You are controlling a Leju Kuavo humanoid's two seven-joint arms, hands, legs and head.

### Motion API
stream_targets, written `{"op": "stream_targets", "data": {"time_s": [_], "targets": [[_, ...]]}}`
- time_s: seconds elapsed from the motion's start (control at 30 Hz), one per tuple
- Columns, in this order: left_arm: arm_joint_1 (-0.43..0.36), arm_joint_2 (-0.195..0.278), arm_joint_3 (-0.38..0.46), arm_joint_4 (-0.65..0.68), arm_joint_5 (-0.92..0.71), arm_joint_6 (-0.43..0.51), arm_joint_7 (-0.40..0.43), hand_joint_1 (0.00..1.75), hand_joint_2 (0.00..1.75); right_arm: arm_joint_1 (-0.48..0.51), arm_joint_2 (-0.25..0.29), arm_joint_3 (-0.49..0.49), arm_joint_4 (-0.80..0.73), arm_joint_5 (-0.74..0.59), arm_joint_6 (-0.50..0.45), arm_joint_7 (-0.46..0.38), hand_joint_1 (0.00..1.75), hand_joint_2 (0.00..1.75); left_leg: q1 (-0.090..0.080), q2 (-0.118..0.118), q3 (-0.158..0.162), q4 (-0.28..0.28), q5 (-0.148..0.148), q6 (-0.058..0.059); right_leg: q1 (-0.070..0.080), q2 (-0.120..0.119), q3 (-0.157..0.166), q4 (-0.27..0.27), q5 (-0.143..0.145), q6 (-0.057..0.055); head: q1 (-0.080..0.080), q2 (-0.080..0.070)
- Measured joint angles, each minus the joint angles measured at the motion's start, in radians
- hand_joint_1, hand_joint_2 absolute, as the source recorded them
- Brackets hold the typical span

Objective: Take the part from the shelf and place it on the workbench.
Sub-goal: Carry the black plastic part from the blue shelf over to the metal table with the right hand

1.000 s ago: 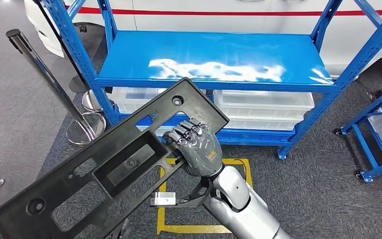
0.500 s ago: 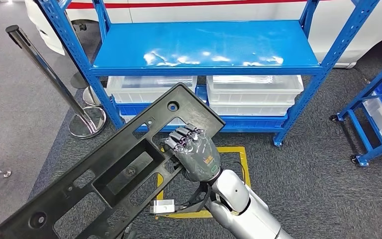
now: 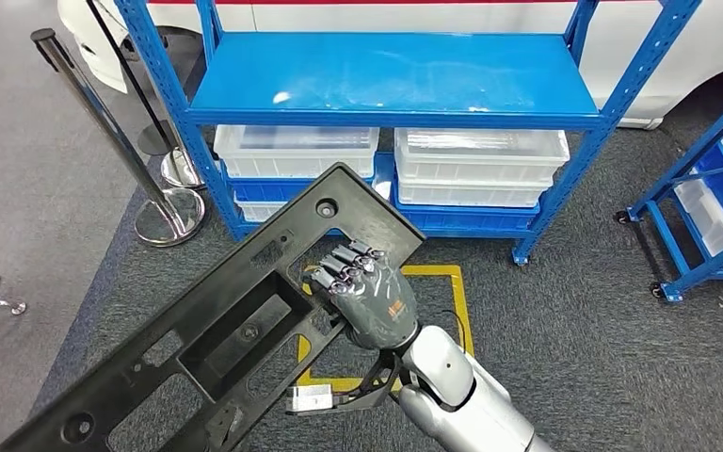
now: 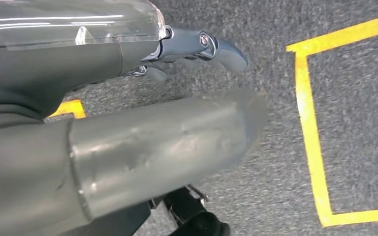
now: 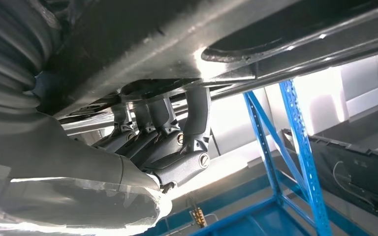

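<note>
Part point(image 3: 216, 330), a long black frame, is held tilted in front of the shelf point(image 3: 386, 80) by right hand point(image 3: 367, 297), fingers hooked through a cut-out. Left hand point(image 4: 197, 46): open and empty. Judged stiff, fairly light; an off-centre grip will lever.

Black part point(image 3: 235, 330), blue shelf point(image 3: 386, 80), yellow floor marking point(image 3: 457, 301)

The right hand point(image 5: 152, 147) fills the left of the frame, its dark fingers point(image 5: 197, 113) hooked up into an opening of the black part point(image 5: 177, 34) across the top; a blue shelf post point(image 5: 295, 142) slants through the lower right
</note>
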Motion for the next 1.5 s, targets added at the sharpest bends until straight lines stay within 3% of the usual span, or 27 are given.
{"op": "stream_targets", "data": {"time_s": [0.07, 0.1, 0.17, 0.23, 0.3, 0.37, 0.47, 0.5, 0.53, 0.6, 0.63, 0.7, 0.73, 0.8, 0.83, 0.87, 0.97, 1.0, 1.07, 1.13, 1.2, 1.23, 1.27, 1.33, 1.4, 1.47, 1.5], "targets": [[0.000, 0.000, 0.000, 0.000, 0.000, 0.000, 0.000, 0.00, 0.00, 0.002, -0.003, 0.000, 0.000, 0.000, 0.000, 0.000, 1.75, 1.75, 0.004, 0.001, -0.034, 0.023, 0.009, -0.006, -0.009, 0.000, 0.028, 0.014, 0.036, 0.011, 0.000, 0.000], [0.000, 0.000, 0.000, 0.000, 0.000, 0.000, 0.000, 0.00, 0.00, 0.003, -0.004, 0.000, 0.000, 0.000, 0.000, 0.000, 1.75, 1.75, 0.006, 0.001, -0.051, 0.036, 0.013, -0.010, -0.015, -0.001, 0.067, -0.028, 0.062, 0.016, 0.000, 0.000], [-0.002, 0.001, 0.000, 0.000, 0.000, 0.000, 0.000, 0.00, 0.00, 0.002, -0.004, 0.000, -0.001, 0.000, 0.000, 0.000, 1.75, 1.75, 0.007, 0.000, -0.082, 0.063, 0.020, -0.022, -0.017, 0.001, 0.149, -0.144, 0.065, 0.019, -0.001, 0.000], [-0.003, 0.002, 0.000, 0.000, 0.000, 0.000, 0.000, 0.00, 0.00, 0.001, -0.004, 0.001, -0.003, 0.000, 0.000, 0.000, 1.75, 1.75, 0.006, -0.002, -0.100, 0.074, 0.033, -0.035, -0.012, 0.004, 0.179, -0.207, 0.044, 0.008, -0.001, 0.000], [-0.001, 0.003, 0.000, 0.000, 0.000, 0.000, 0.000, 0.00, 0.00, 0.001, -0.004, 0.002, -0.003, 0.000, 0.000, 0.000, 1.75, 1.75, 0.010, -0.003, -0.108, 0.074, 0.046, -0.048, -0.008, 0.003, 0.165, -0.214, 0.058, -0.013, -0.001, 0.000], [0.003, 0.003, 0.000, 0.000, 0.000, 0.001, 0.001, 0.00, 0.00, 0.001, -0.004, 0.003, -0.003, 0.000, 0.000, 0.000, 1.75, 1.75, 0.016, -0.005, -0.124, 0.100, 0.001, -0.058, -0.007, 0.000, 0.143, -0.217, 0.083, -0.035, -0.001, 0.000], [0.004, 0.005, -0.002, 0.000, -0.002, 0.002, 0.004, 0.00, 0.00, 0.001, -0.003, 0.007, -0.003, 0.002, -0.003, 0.001, 1.75, 1.75, 0.017, -0.006, -0.155, 0.251, -0.151, -0.064, -0.003, -0.003, 0.095, -0.220, 0.125, -0.050, -0.001, 0.000], [0.003, 0.006, -0.004, 0.000, -0.003, 0.002, 0.007, 0.00, 0.00, 0.002, -0.003, 0.008, -0.003, 0.002, -0.005, 0.003, 1.75, 1.75, 0.017, -0.006, -0.155, 0.304, -0.173, -0.064, 0.000, -0.003, 0.077, -0.219, 0.140, -0.052, -0.001, 0.000], [0.003, 0.006, -0.006, 0.000, -0.003, 0.002, 0.009, 0.00, 0.00, 0.003, -0.003, 0.008, -0.003, 0.004, -0.005, 0.006, 1.75, 1.75, 0.017, -0.006, -0.145, 0.336, -0.169, -0.062, 0.002, -0.004, 0.058, -0.219, 0.154, -0.052, -0.001, 0.000], [0.002, 0.008, -0.010, 0.000, -0.005, 0.002, 0.013, 0.00, 0.00, 0.006, -0.003, 0.008, -0.003, 0.011, -0.006, 0.018, 1.75, 1.75, 0.014, -0.006, -0.083, 0.315, -0.112, -0.054, 0.005, -0.004, 0.024, -0.219, 0.183, -0.051, -0.001, 0.000], [0.000, 0.009, -0.012, 0.000, -0.006, 0.001, 0.014, 0.00, 0.00, 0.006, -0.003, 0.008, -0.005, 0.018, -0.006, 0.027, 1.75, 1.75, 0.012, -0.007, -0.029, 0.258, -0.096, -0.048, 0.005, -0.004, 0.010, -0.219, 0.197, -0.049, -0.001, 0.000], [-0.008, 0.011, -0.016, 0.000, -0.005, 0.000, 0.013, 0.00, 0.00, 0.004, -0.002, 0.008, -0.010, 0.034, -0.006, 0.045, 1.75, 1.75, 0.004, -0.008, 0.083, 0.105, -0.118, -0.038, 0.005, -0.004, -0.005, -0.222, 0.224, -0.041, -0.001, 0.000], [-0.012, 0.011, -0.017, 0.000, -0.004, -0.001, 0.011, 0.00, 0.00, 0.001, -0.002, 0.008, -0.013, 0.038, -0.005, 0.051, 1.75, 1.75, -0.001, -0.008, 0.116, 0.050, -0.136, -0.034, 0.003, -0.005, -0.007, -0.228, 0.238, -0.035, -0.002, 0.000], [-0.017, 0.012, -0.018, 0.000, -0.002, -0.002, 0.008, 0.00, 0.00, -0.008, 0.000, 0.008, -0.013, 0.041, -0.003, 0.059, 1.75, 1.75, -0.004, -0.008, 0.120, 0.015, -0.129, -0.027, 0.001, -0.007, -0.007, -0.246, 0.267, -0.022, -0.002, 0.000], [-0.018, 0.012, -0.019, 0.000, -0.001, -0.003, 0.007, 0.00, 0.00, -0.012, 0.001, 0.008, -0.012, 0.041, -0.001, 0.061, 1.75, 1.75, -0.003, -0.006, 0.110, 0.010, -0.112, -0.021, 0.000, -0.006, -0.010, -0.249, 0.264, -0.017, -0.002, 0.000], [-0.019, 0.011, -0.021, 0.000, 0.000, -0.003, 0.007, 0.00, 0.00, -0.016, 0.001, 0.007, -0.010, 0.041, 0.000, 0.063, 1.75, 1.75, -0.001, -0.004, 0.097, 0.006, -0.094, -0.014, 0.000, -0.005, -0.017, -0.239, 0.238, -0.013, -0.001, 0.000], [-0.019, 0.011, -0.023, 0.000, 0.003, -0.003, 0.008, 0.00, 0.00, -0.023, 0.001, 0.007, 0.000, 0.040, 0.001, 0.066, 1.75, 1.75, -0.001, 0.001, 0.043, 0.007, -0.043, 0.000, 0.000, -0.003, -0.048, -0.091, 0.071, -0.007, 0.000, 0.000], [-0.017, 0.011, -0.024, 0.000, 0.003, -0.003, 0.010, 0.00, 0.00, -0.023, 0.001, 0.006, 0.003, 0.040, 0.001, 0.067, 1.75, 1.75, -0.002, 0.001, 0.020, 0.011, -0.027, 0.000, 0.000, -0.002, -0.053, -0.025, 0.045, -0.005, 0.000, 0.000], [-0.012, 0.012, -0.026, 0.000, 0.002, -0.003, 0.014, 0.00, 0.00, -0.022, 0.001, 0.006, 0.010, 0.040, 0.001, 0.069, 1.75, 1.75, -0.002, 0.003, -0.029, 0.022, 0.002, -0.003, -0.001, -0.002, -0.038, 0.053, 0.077, -0.002, 0.000, 0.000], [-0.009, 0.012, -0.029, 0.000, 0.002, -0.003, 0.016, 0.00, 0.00, -0.021, 0.001, 0.006, 0.013, 0.040, 0.000, 0.070, 1.75, 1.75, -0.002, 0.003, -0.076, 0.039, 0.026, -0.010, -0.004, -0.002, 0.039, 0.008, 0.120, -0.002, 0.000, 0.000], [-0.006, 0.014, -0.030, 0.000, 0.005, -0.002, 0.014, 0.00, 0.00, -0.023, 0.005, 0.006, 0.014, 0.042, 0.000, 0.070, 1.75, 1.75, -0.003, 0.002, -0.110, 0.056, 0.045, -0.021, -0.002, -0.002, 0.154, -0.135, 0.074, -0.006, -0.001, 0.000], [-0.005, 0.015, -0.030, 0.000, 0.008, -0.002, 0.014, 0.00, 0.00, -0.024, 0.008, 0.006, 0.015, 0.043, 0.000, 0.070, 1.75, 1.75, -0.004, 0.002, -0.119, 0.060, 0.055, -0.027, 0.001, -0.001, 0.193, -0.195, 0.045, -0.010, -0.001, 0.000], [-0.004, 0.016, -0.030, 0.000, 0.010, -0.001, 0.013, 0.00, 0.00, -0.026, 0.010, 0.006, 0.015, 0.044, 0.001, 0.070, 1.75, 1.75, -0.003, 0.001, -0.124, 0.059, 0.066, -0.033, 0.006, 0.000, 0.209, -0.230, 0.029, -0.015, -0.001, 0.000], [0.000, 0.016, -0.029, 0.000, 0.017, -0.001, 0.012, 0.00, 0.00, -0.028, 0.014, 0.006, 0.019, 0.049, 0.003, 0.071, 1.75, 1.75, 0.003, 0.000, -0.132, 0.056, 0.079, -0.044, 0.008, -0.003, 0.197, -0.241, 0.045, -0.031, -0.001, 0.000], [0.005, 0.015, -0.029, 0.000, 0.023, -0.002, 0.011, 0.00, 0.00, -0.031, 0.019, 0.006, 0.024, 0.055, 0.006, 0.072, 1.75, 1.75, 0.008, -0.003, -0.152, 0.097, 0.016, -0.055, 0.006, -0.006, 0.172, -0.244, 0.073, -0.047, -0.001, 0.000], [0.007, 0.014, -0.029, 0.000, 0.027, -0.004, 0.009, 0.00, 0.00, -0.034, 0.026, 0.006, 0.028, 0.058, 0.009, 0.072, 1.75, 1.75, 0.011, -0.004, -0.176, 0.204, -0.099, -0.064, 0.006, -0.007, 0.139, -0.244, 0.102, -0.055, -0.002, 0.000], [0.007, 0.013, -0.029, 0.000, 0.029, -0.004, 0.008, 0.00, 0.00, -0.035, 0.029, 0.006, 0.030, 0.058, 0.011, 0.072, 1.75, 1.75, 0.011, -0.004, -0.183, 0.266, -0.134, -0.066, 0.006, -0.008, 0.120, -0.244, 0.117, -0.055, -0.002, 0.000]]}}
